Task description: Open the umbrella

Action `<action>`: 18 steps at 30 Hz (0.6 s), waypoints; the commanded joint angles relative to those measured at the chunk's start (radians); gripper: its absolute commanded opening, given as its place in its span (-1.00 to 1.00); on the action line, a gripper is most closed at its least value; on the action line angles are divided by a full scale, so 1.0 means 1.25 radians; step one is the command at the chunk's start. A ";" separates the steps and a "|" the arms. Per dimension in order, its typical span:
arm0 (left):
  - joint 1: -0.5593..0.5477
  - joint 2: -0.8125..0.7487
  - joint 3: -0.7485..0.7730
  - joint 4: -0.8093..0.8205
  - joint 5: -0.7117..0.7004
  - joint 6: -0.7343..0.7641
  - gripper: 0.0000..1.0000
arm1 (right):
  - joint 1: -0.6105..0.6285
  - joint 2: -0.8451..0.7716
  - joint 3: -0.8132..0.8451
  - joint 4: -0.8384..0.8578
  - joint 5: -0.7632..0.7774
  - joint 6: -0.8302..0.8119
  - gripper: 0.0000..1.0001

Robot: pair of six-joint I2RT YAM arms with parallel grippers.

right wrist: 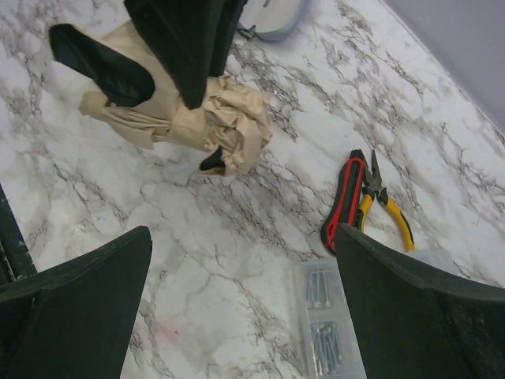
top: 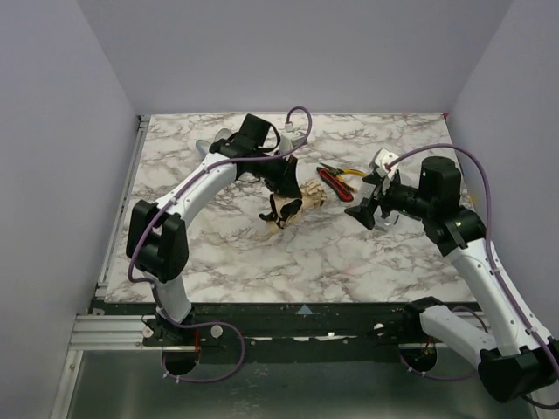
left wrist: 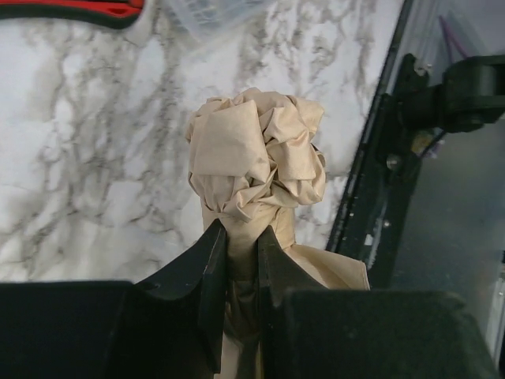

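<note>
Left claw (left wrist: 241, 237) clamped on folded umbrella (left wrist: 256, 154); long axis diagonal across worktop (top: 218, 253), crumpled fabric end toward pliers (top: 334, 185). Right claw (right wrist: 243, 230) wide apart, empty.

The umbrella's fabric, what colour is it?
Peach-tan; the umbrella shows best in the left wrist view.

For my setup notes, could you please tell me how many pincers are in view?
2. The left pincer is clamped on the umbrella, on its bunched fabric, mid-scene; the right pincer hangs open near the pliers. None seems hidden.
</note>
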 commanded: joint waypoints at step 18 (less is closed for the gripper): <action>-0.039 -0.031 0.030 -0.060 0.330 -0.225 -1.00 | 0.085 -0.125 -0.032 -0.241 -0.042 -0.664 0.99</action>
